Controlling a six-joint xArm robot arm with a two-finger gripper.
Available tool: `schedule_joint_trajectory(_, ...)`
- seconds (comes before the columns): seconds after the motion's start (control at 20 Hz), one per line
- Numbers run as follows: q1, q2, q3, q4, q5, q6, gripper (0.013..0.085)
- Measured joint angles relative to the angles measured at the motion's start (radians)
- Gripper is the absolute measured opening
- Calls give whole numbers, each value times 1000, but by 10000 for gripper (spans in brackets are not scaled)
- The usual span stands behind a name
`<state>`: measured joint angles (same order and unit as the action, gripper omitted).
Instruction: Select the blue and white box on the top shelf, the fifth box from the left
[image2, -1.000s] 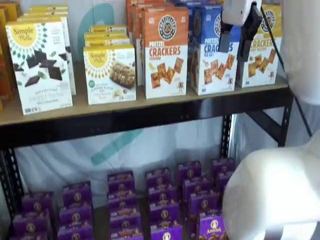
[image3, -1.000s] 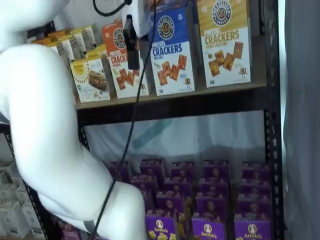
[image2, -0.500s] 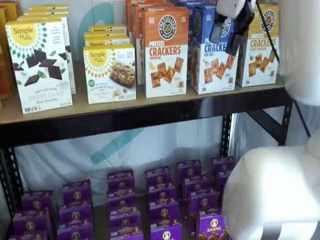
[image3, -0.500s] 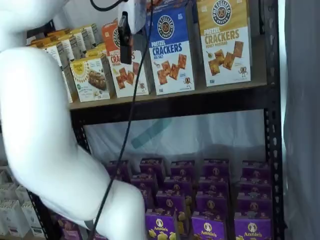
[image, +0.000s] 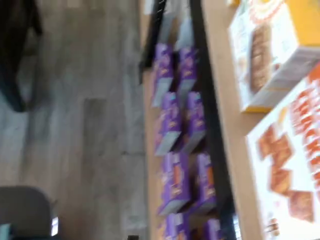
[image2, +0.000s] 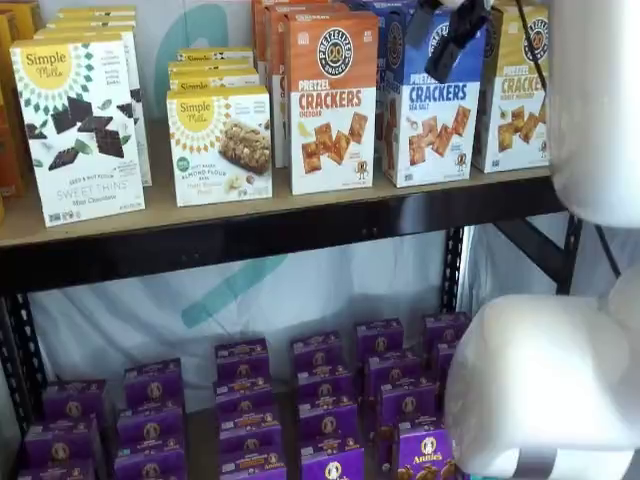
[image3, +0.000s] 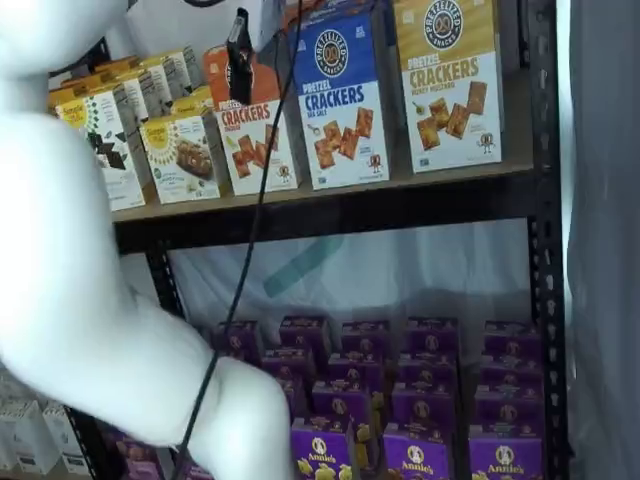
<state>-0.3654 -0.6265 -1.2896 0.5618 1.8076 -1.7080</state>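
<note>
2 black fingers of gripper hang in front of blue and white box, nothing held; gap between them unclear, so cannot tell if spread or clenched. Box stands upright on top shelf, between orange-topped carton and yellow-topped carton. Advice: centre on blue carton, keep clear of neighbours. Wrist view blurred; gripper body cut off at frame edge.
</note>
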Motion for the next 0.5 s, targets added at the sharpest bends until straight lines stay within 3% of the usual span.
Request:
schedule_joint_trajectory(0.3,-51,-6,14,91,-70,-10,850)
schedule_joint_trajectory(0.5,-86,25,-19,139,-60,-15,850)
